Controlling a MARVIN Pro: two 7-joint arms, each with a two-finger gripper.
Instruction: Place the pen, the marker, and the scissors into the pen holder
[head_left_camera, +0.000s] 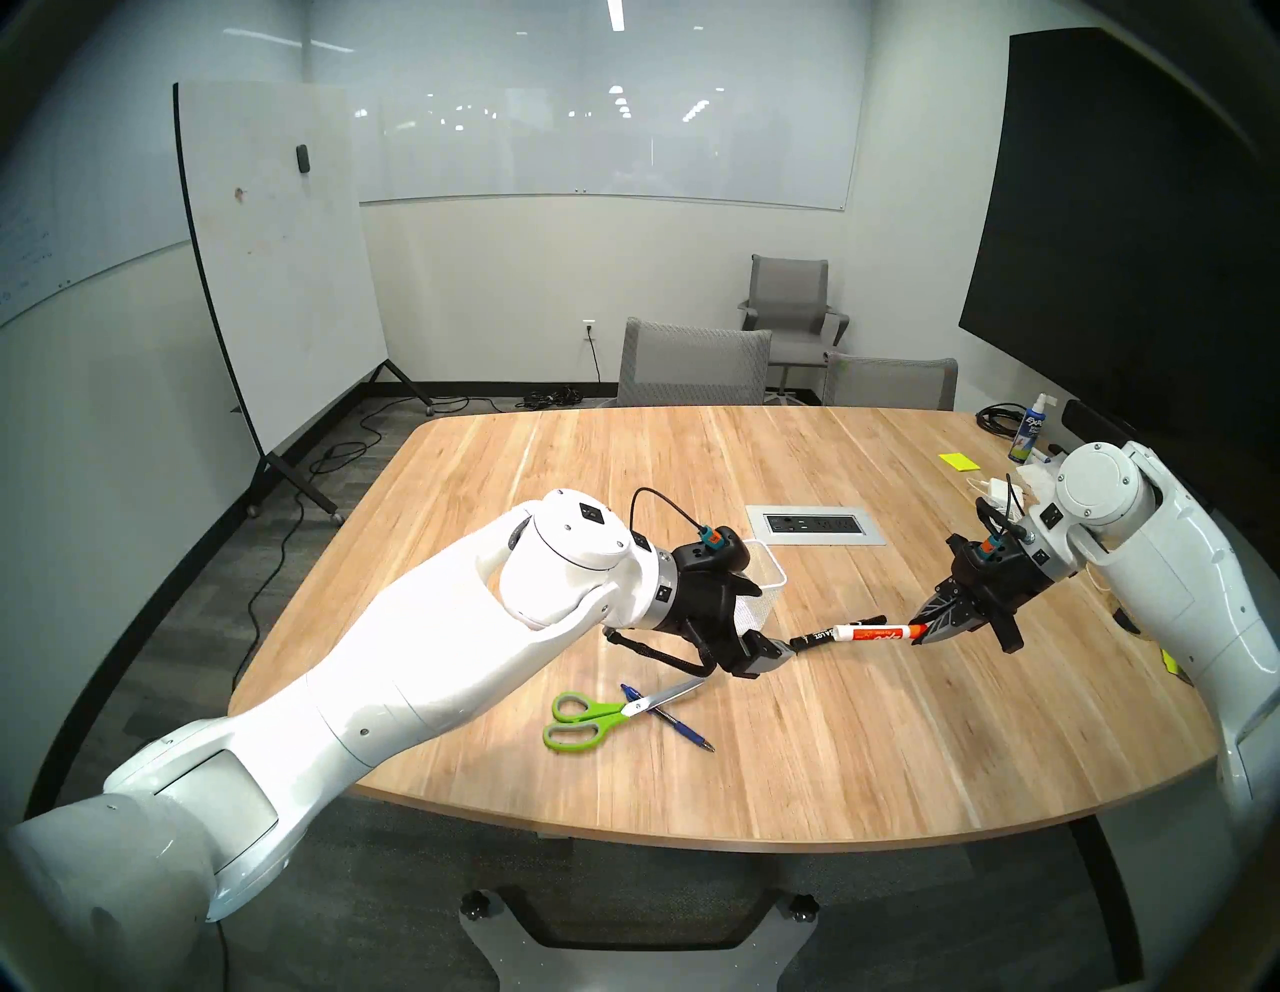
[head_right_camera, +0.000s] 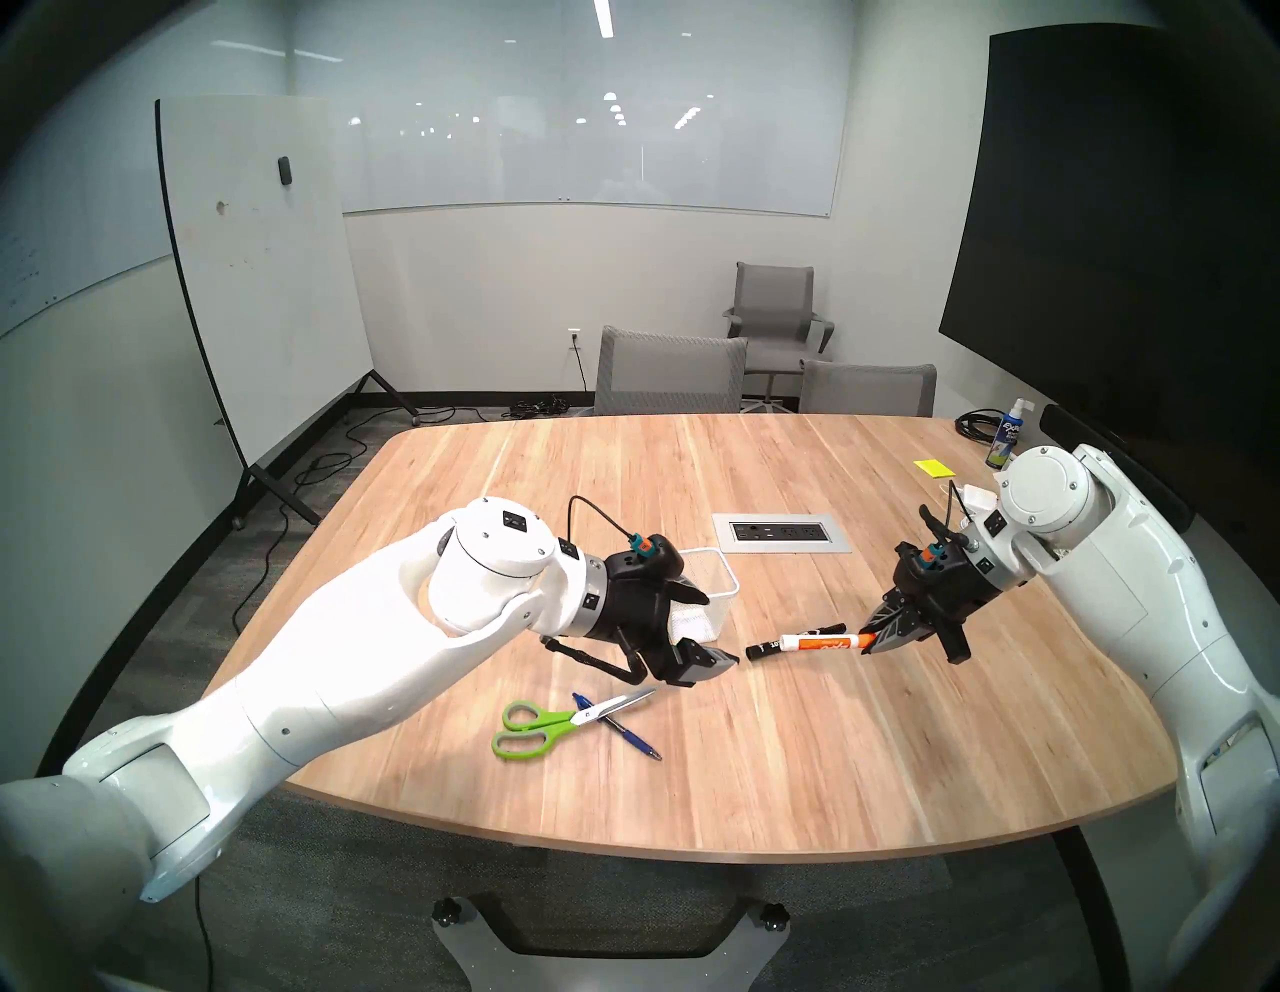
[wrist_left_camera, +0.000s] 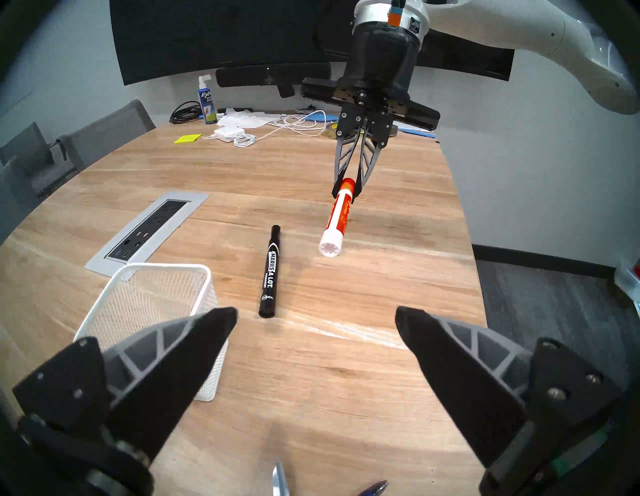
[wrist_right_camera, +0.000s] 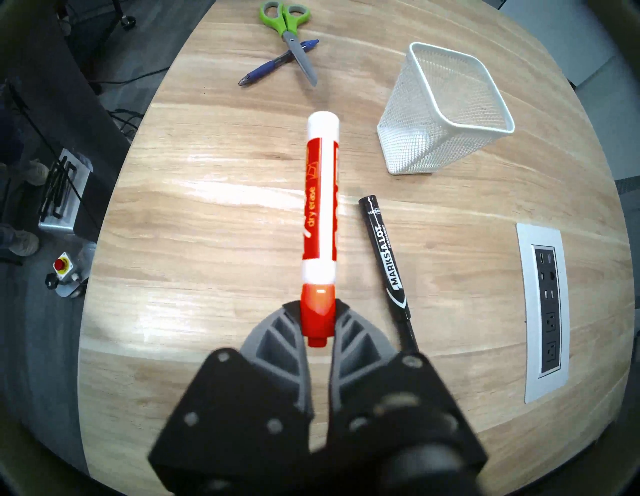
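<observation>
An orange-and-white dry-erase marker (wrist_right_camera: 320, 211) hangs above a wooden table (head_left_camera: 831, 748), pinched by its orange cap in the closed right gripper (wrist_right_camera: 317, 320). The left gripper (wrist_left_camera: 317, 324) hovers wide open and empty beside the white mesh pen holder (wrist_right_camera: 446, 111). A black marker (wrist_right_camera: 384, 256) lies nearby. Scissors (head_left_camera: 609, 710) cross a blue pen (head_left_camera: 675, 720). The head view shows whiteboards and grey chairs; the left wrist view also shows cables.

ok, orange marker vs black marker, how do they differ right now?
The orange marker is thick, white with an orange label and cap; the black marker is slimmer and all black with white lettering. The orange marker is held by its cap end in the shut right gripper, lifted off the table; the black marker lies flat on the table, untouched. Both are capped, and neither is in the pen holder.
</observation>
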